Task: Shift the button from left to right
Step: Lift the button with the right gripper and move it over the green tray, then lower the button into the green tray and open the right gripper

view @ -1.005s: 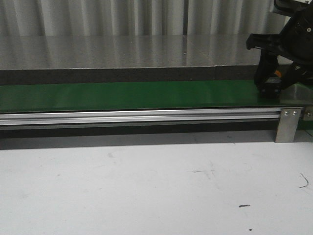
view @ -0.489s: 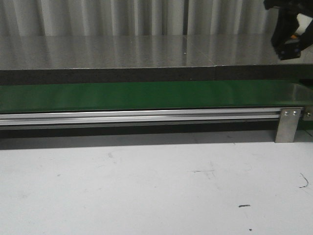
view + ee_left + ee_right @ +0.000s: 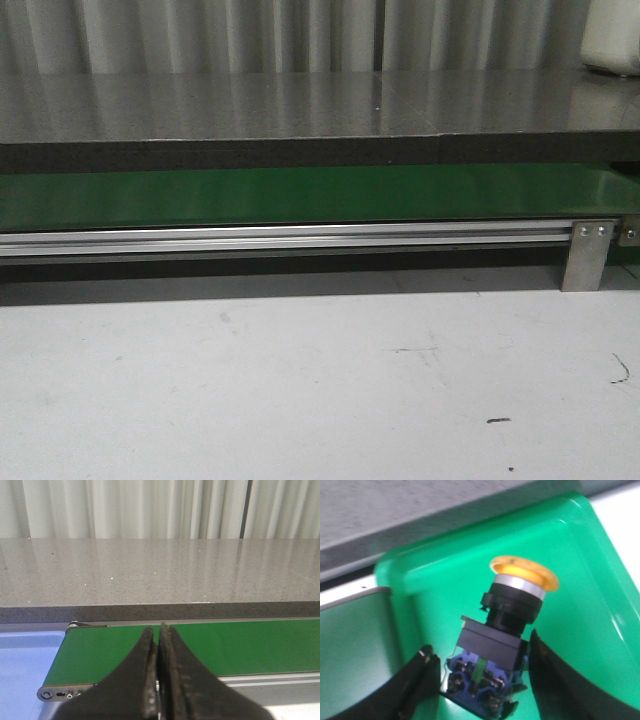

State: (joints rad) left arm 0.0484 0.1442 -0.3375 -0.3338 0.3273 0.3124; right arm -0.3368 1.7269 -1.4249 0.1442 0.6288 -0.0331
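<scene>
The button (image 3: 512, 611) has an orange-yellow mushroom cap, a black body and a blue terminal base. In the right wrist view it sits between the fingers of my right gripper (image 3: 480, 649), which is shut on its base and holds it over a green tray (image 3: 580, 570). My left gripper (image 3: 159, 630) is shut and empty, and hangs over the left end of the green conveyor belt (image 3: 240, 645). Neither gripper nor the button shows in the front view.
The green belt (image 3: 300, 195) runs across the front view behind an aluminium rail (image 3: 280, 238) with a bracket (image 3: 588, 255). A grey stone counter (image 3: 250, 105) lies behind. A blue bin (image 3: 20, 665) stands by the belt's left end. A white object (image 3: 612, 40) is at the far right.
My right arm with the button has risen from the belt's right end and gone out of the front view. The belt and table look the same.
</scene>
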